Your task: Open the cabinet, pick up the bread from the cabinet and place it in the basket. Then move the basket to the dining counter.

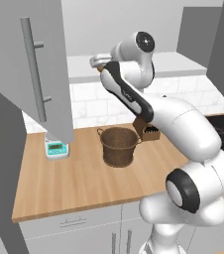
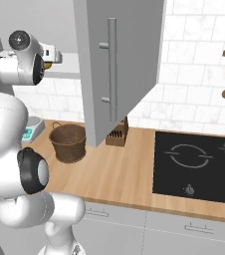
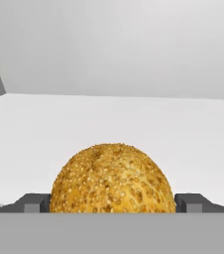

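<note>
a: with both doors swung wide, what can you count?

b: one cabinet (image 1: 39,74), two open doors, each with one long silver bar handle (image 2: 112,69). one bread (image 3: 112,179). one basket (image 1: 119,145) with two small loop handles. one knife block (image 2: 117,133), one small scale (image 1: 56,148), one black hob (image 2: 199,164).

a: which way does the bread point?

b: it's a rounded, seeded lump, slightly wider than tall in the hand view, so its long axis runs across from one finger to the other. domed side up, flat side down on the pale cabinet shelf (image 3: 34,134).

a: and where is it against the fingers?

b: right between them. the gripper (image 3: 113,201) has a dark fingertip on each side, both at the loaf's lower edges, spread about as wide as the bread. whether they press on it or only flank it, i cannot tell.

a: and from the base?

b: in the left base view the hand (image 1: 100,60) is up at shelf height inside the cabinet, a bit of orange-tan at its tip. the basket stands on the wooden worktop (image 1: 59,183) below, well apart from the bread, with the knife block just beside it.
</note>
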### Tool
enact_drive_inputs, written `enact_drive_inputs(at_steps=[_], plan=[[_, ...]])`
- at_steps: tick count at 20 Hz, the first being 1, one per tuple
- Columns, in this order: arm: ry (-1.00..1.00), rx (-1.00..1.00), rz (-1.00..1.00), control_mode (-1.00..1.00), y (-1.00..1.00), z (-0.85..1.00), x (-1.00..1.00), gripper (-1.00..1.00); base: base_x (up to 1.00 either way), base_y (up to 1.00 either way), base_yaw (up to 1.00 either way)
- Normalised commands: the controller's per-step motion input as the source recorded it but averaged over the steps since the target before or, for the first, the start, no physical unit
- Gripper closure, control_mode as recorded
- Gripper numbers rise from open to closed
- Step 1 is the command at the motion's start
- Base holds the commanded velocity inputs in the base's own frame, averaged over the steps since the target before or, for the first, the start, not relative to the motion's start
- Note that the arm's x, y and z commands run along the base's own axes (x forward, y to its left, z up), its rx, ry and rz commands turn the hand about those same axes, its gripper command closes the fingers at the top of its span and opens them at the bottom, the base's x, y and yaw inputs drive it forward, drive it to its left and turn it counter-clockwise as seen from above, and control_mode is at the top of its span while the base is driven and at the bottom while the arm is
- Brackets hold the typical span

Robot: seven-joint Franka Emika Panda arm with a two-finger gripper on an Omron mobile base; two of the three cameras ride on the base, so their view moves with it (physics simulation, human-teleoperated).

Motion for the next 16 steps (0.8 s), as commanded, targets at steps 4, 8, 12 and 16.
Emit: enact_drive_inputs(at_steps=[4,8,12,16], plan=[[0.22,0.01,-0.09,-1.0,-0.03,0.41,-1.0,1.0,0.0,0.0,0.0],[0.29,0.02,-0.06,-1.0,-0.16,0.28,-1.0,1.0,0.0,0.0,0.0],[0.1,-0.01,-0.06,-1.0,-0.31,-0.37,-1.0,1.0,0.0,0.0,0.0],[-0.14,-0.12,-0.09,-1.0,-0.36,-1.0,-1.0,1.0,0.0,0.0,0.0]])
